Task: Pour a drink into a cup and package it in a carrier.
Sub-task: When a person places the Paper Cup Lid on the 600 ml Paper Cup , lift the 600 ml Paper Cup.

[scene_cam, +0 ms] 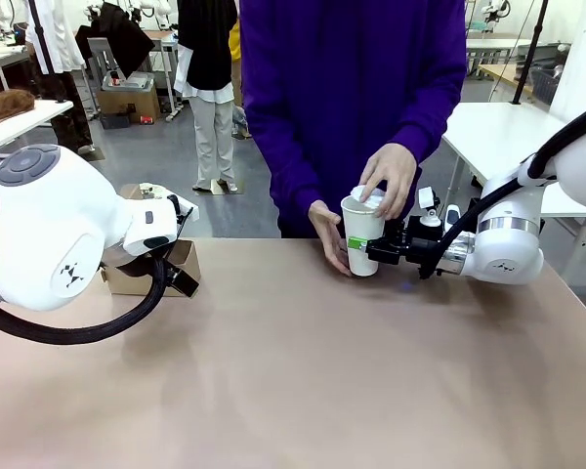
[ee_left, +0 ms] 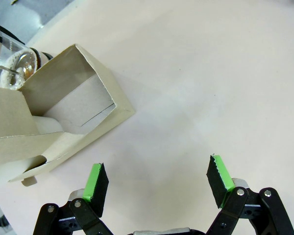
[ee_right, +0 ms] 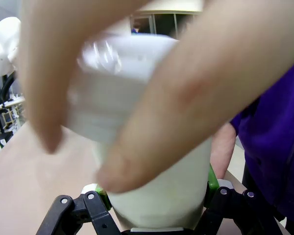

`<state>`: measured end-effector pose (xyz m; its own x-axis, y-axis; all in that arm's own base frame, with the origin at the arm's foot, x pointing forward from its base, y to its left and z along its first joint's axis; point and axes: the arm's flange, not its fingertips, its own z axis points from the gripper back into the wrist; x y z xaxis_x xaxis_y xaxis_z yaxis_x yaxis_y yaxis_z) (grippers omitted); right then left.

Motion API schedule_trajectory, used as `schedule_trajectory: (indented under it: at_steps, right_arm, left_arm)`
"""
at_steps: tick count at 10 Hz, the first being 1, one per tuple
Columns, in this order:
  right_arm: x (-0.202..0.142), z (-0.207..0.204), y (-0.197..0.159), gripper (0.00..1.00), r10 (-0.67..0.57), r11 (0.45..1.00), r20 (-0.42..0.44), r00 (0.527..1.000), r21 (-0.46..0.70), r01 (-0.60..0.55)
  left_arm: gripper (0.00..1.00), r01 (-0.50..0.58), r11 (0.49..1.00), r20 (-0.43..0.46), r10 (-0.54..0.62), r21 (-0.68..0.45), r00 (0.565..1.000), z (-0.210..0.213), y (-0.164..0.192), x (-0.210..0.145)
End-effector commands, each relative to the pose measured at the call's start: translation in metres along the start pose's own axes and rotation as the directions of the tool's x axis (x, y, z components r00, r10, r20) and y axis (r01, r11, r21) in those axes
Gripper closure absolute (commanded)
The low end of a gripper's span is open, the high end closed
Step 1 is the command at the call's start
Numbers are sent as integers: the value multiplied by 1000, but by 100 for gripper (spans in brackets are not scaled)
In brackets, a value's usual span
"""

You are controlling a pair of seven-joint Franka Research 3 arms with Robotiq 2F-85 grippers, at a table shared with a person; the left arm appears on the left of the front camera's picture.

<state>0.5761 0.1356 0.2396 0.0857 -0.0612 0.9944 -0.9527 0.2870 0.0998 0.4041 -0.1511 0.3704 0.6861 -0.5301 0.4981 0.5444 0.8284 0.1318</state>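
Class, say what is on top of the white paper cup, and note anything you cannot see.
A person's hand holds a white lid at the rim of the cup. Hand and lid cover the opening, so the cup's contents are hidden.

White cup (scene_cam: 362, 237), brown carrier (ee_left: 63, 115)

From the front, my left arm (scene_cam: 49, 230) covered most of the carrier (scene_cam: 189, 257). On the right wrist camera the person's hand (ee_right: 176, 88) sat blurred across the cup (ee_right: 157, 191), hiding its rim and much of the lid (ee_right: 122, 61). I couldn't tell what was inside. On the left wrist camera the pitcher (ee_left: 6, 55) ran off the picture's edge.
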Motion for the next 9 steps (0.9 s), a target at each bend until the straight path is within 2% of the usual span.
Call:
schedule_trajectory:
  at_steps: [1, 9]
  right_arm:
    - [3, -2, 1, 19, 6, 1000, -2, 1000, 2, -6]
    - [3, -2, 1, 19, 6, 1000, -2, 1000, 2, -6]
  left_arm:
    - [0, 0, 1000, 1, 0, -1, 1000, 0, 0, 0]
    - [0, 0, 1000, 1, 0, -1, 1000, 0, 0, 0]
